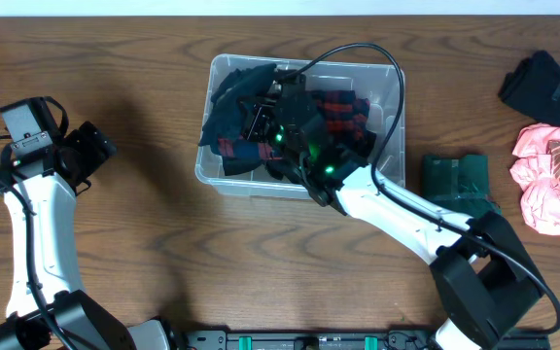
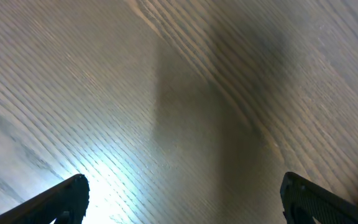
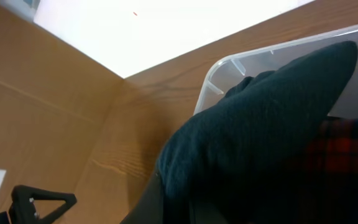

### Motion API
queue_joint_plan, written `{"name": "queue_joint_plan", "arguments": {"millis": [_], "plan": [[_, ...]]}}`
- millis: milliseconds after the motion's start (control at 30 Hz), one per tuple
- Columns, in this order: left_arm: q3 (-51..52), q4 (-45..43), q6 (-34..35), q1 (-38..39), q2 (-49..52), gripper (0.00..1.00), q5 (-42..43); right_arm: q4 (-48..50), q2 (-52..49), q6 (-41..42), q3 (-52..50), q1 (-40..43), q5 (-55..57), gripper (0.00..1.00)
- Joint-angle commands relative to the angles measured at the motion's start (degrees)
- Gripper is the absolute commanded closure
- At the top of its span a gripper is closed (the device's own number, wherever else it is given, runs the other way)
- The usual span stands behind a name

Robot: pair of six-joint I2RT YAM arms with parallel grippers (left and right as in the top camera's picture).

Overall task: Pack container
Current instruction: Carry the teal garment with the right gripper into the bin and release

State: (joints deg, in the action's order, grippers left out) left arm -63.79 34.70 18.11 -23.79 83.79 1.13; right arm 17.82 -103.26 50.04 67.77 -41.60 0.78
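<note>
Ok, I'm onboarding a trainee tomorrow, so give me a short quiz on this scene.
1. True or false: the left claw is open above the table.
2. The green cloth lies: A in the container, B on the table beside it, C in the left claw.
3. Which arm's claw is down among the clothes in the container?
Key: 1 true; 2 B; 3 the right claw.

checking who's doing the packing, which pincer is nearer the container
Right. The right pincer is at the container itself, in among the dark clothes it holds. The left pincer hangs open over the table, off to the container's left and apart from it.
</note>
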Motion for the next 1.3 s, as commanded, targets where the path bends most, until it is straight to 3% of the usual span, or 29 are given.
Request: {"name": "queue_joint_plan", "arguments": {"millis": [0,33,133,300,533,600,833,900,1033,1267], "plan": [[-0.83,0.22,-0.48,-0.20,-0.17,0.02,-0.26,0.94,0.39,-0.31,0.81,-0.35,0.72,0.62],[-0.83,0.22,-0.48,-0.20,-0.17,0.02,-0.26,1.09,0.39,-1.49,0.81,-0.24,-0.28,0.48],[-0.83,0.22,-0.46,-0.20,-0.17,0.02,-0.26,0.81,0.76,-5.92,0.81,0.13,-5.42,0.31],[-0.83,0.22,-0.46,-0.20,-0.17,0.02,-0.26,-5.62,4.87,-16.70,0.81,1.68,-9.20,0.23],[-0.83,0.22,-0.46,-0.20,-0.17,0.02,-0.26,-16.33,14.10,-33.86,0.83,4.83,-8.90,0.24],[-0.83,0.22,-0.48,-0.20,-0.17,0.02,-0.26,-17.94,15.39,-37.09,0.83,5.22,-8.09,0.30],[-0.83,0.22,-0.46,-0.20,-0.17,0.02,-0.26,-18.86,11.76,-40.92,0.81,4.90,-8.33,0.79],[-0.83,0.22,-0.46,-0.20,-0.17,0.02,-0.26,-18.29,9.11,-40.92,0.81,4.44,-8.35,0.89],[-0.83,0.22,-0.48,-0.20,-0.17,0.02,-0.26,-15.67,2.89,-40.92,0.81,3.45,-9.27,0.96],[-0.83,0.22,-0.46,-0.20,-0.17,0.02,-0.26,-15.06,-5.49,-40.74,0.81,2.51,-10.32,0.97]]}}
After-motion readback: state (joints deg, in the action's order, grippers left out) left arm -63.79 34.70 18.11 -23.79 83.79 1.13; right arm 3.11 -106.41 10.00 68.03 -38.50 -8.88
